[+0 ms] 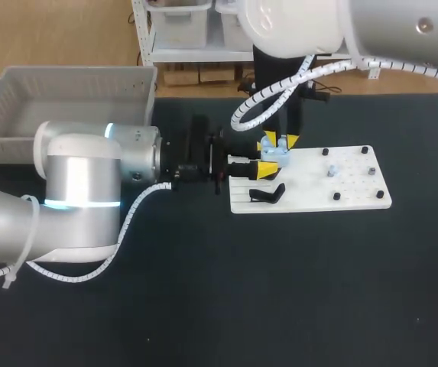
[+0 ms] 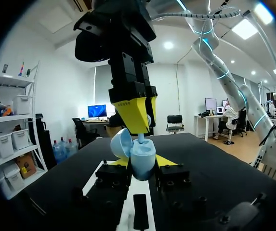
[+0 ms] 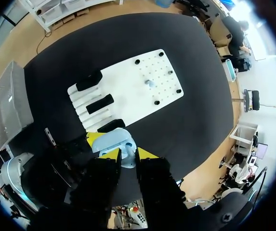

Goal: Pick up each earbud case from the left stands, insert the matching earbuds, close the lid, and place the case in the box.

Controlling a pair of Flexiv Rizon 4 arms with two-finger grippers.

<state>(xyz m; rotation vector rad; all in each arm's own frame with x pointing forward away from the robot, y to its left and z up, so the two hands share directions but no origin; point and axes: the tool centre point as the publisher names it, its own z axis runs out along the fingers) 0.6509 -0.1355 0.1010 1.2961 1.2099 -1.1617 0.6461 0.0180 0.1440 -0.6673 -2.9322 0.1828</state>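
Observation:
A light blue earbud case (image 2: 143, 161) stands with its lid (image 2: 120, 143) open, and my left gripper (image 2: 142, 166) is shut on its body from both sides. In the head view the case (image 1: 275, 154) hovers over the left end of the white board (image 1: 356, 195), held by my left gripper (image 1: 268, 162). My right gripper (image 1: 280, 142) points down from above it, shut on a light blue earbud (image 2: 141, 138) whose stem reaches into the case. In the right wrist view the open case (image 3: 110, 141) lies just ahead of that gripper (image 3: 128, 156).
Black stands (image 3: 99, 103) line the board's left end, one of them (image 1: 268, 194) lying near its front edge. Another small earbud (image 1: 332, 171) sits among the board's pegs. A grey bin (image 1: 66, 92) stands at the table's far left.

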